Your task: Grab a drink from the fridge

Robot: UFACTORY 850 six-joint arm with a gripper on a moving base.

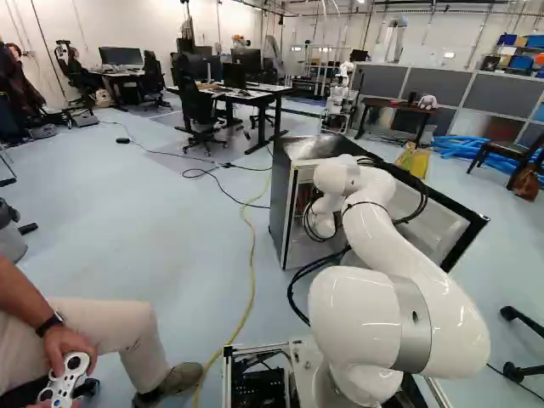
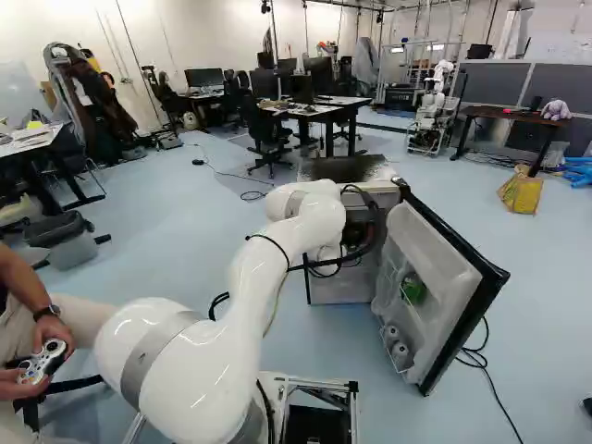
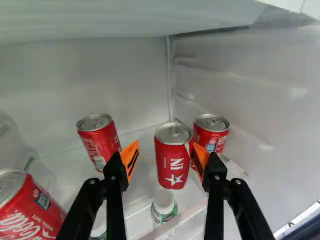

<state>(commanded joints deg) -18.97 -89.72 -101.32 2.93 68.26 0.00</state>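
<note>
The fridge (image 1: 285, 212) stands ahead with its door swung out; the arm's wrist reaches inside, hiding the gripper's fingers in both base views. In the wrist view my gripper (image 3: 165, 156) is open, orange pads apart. A red can (image 3: 172, 157) stands upright between the fingertips, a gap separating it from one pad; whether the other pad touches it I cannot tell. Another red can (image 3: 99, 140) is beyond one finger, and a third red can (image 3: 212, 131) sits behind the other finger. A larger-looking red can (image 3: 25, 210) is close beside the gripper.
A small white-capped bottle (image 3: 164, 206) is just under the middle can. The open fridge door (image 2: 430, 287) holds a green item (image 2: 413, 289) in its rack. A seated person with a controller is left of the arm. Another robot (image 2: 432, 111) stands far back.
</note>
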